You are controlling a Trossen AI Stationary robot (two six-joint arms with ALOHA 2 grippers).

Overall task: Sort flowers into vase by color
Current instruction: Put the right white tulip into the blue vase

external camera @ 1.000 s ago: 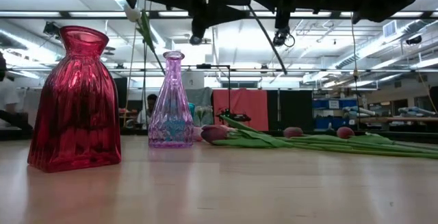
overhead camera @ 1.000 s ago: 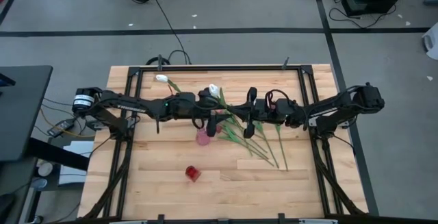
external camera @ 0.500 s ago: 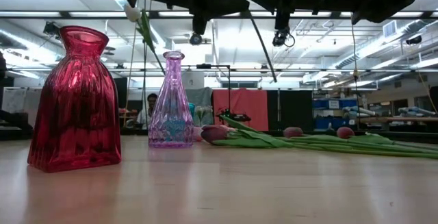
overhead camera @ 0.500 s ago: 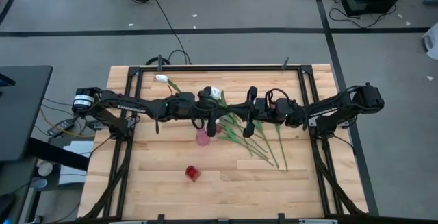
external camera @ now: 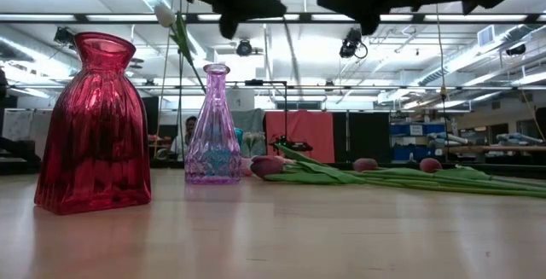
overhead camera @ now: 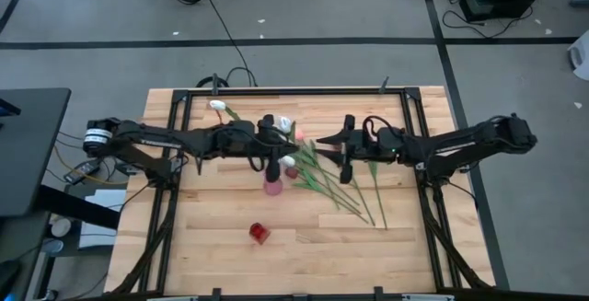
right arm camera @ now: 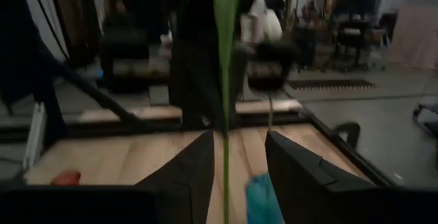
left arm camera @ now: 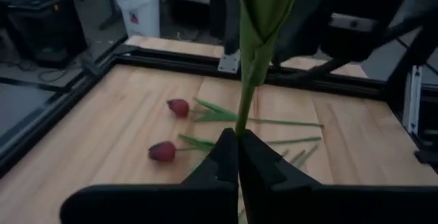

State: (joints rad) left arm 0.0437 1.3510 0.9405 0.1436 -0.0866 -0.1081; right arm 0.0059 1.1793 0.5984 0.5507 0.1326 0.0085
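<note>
My left gripper hangs above and to the right of the small pink vase, shut on a green tulip stem. In the low view the stem hangs nearly upright beside the vase. A white head and a pink head show next to the gripper; which one is the stem's, I cannot tell. My right gripper stands open to the right of it, and the stem shows ahead between its fingers. Several flowers lie flat on the table. The red vase stands nearer the front. My left gripper pinches the tulip's thin stem just below a long leaf, between its two shut fingertips. The fingers lie across the stem. The stem hangs clear of the table, its lower end in the air beside the pink vase's neck.
A white tulip sits at the table's far left. Maroon heads of the lying flowers rest on the wood. A black frame borders the table. Bare wood lies along the near edge. A person shows in the room behind.
My left gripper has shut on the stem while my right gripper has opened, let go and drawn back toward the table's right edge. The stem, slanted before, now hangs more upright and has shifted a little toward the table's left, still to the right of the pink vase.
</note>
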